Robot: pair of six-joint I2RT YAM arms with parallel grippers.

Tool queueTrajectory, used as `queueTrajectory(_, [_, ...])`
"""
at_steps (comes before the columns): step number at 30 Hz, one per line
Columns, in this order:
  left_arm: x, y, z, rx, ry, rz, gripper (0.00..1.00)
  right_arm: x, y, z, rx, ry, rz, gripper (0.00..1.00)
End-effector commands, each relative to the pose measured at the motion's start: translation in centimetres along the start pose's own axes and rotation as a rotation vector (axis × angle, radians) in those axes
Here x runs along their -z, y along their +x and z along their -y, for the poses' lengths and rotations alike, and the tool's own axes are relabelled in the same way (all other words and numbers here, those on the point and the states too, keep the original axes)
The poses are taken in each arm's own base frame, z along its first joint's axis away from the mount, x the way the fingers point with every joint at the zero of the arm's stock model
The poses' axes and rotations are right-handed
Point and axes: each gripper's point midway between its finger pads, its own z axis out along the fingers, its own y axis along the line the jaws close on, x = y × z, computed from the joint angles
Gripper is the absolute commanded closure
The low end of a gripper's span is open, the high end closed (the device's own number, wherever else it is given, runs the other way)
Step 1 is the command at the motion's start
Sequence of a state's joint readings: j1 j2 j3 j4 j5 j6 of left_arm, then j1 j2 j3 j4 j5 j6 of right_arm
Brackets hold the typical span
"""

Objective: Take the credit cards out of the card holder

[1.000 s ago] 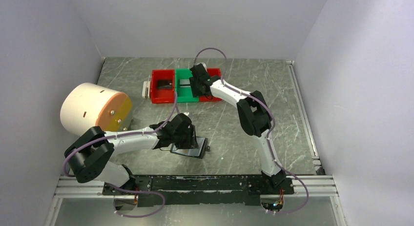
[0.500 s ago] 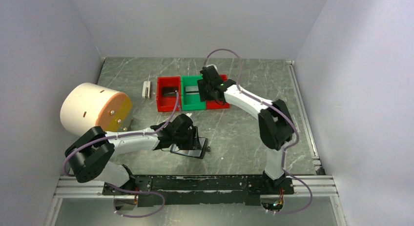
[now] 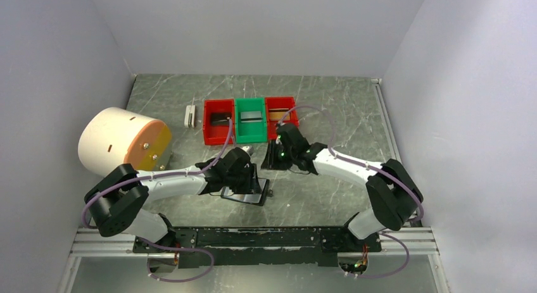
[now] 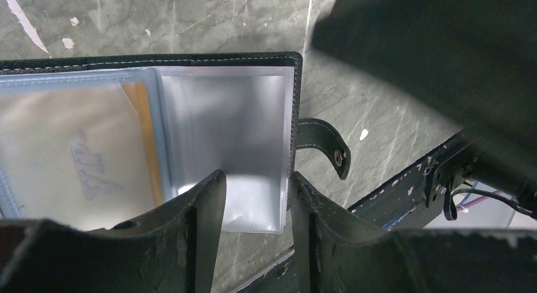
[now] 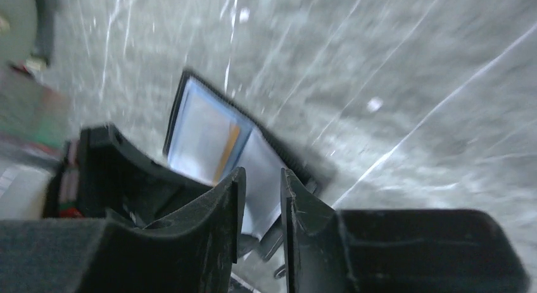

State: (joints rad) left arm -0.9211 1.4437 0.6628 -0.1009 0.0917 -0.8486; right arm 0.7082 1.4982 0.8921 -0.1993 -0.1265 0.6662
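Note:
The black card holder [image 3: 246,194] lies open on the table in front of the left arm. In the left wrist view its left pocket holds a tan credit card [image 4: 82,160] marked VIP; the right glossy pocket [image 4: 228,128] looks empty, and the snap tab [image 4: 326,144] sticks out to the right. My left gripper [image 4: 256,185] is open, its fingers astride the near edge of that empty pocket. My right gripper [image 3: 271,159] hovers just behind the card holder [image 5: 221,138], jaws narrowly open with nothing between them. Three more credit cards lie in the bins: dark [image 3: 220,120], grey [image 3: 251,116], tan-orange [image 3: 278,114].
A row of bins stands at the back: red [image 3: 209,131], green [image 3: 249,136], red [image 3: 286,103]. A small white clip block [image 3: 190,116] lies left of them. A large cream cylinder [image 3: 120,141] fills the left side. The black base rail [image 4: 405,192] runs just below the card holder.
The right arm swung from over the bins down to just behind the card holder, and its jaws narrowed. The bins slid slightly right early on. The left gripper stayed on the card holder.

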Motion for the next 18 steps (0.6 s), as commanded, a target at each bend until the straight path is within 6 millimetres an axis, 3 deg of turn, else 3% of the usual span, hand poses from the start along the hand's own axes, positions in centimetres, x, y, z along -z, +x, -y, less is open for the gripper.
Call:
queueTrajectory(1, [0.4, -0.1, 1.5, -0.034, 0.068, 0.005, 0.53, 0.4, 2.5, -4.3, -0.075, -0.172, -0.060, 0.70])
queueTrajectory(10, [1.3, -0.1, 0.7, -0.044, 0.041, 0.028, 0.53, -2.3, 8.3, -3.2, -0.104, -0.121, -0.223, 0.76])
queueTrajectory(18, [3.9, -1.7, -1.8, -0.016, -0.095, 0.138, 0.47, -2.9, 9.9, -0.7, -0.101, -0.035, -0.247, 0.77])
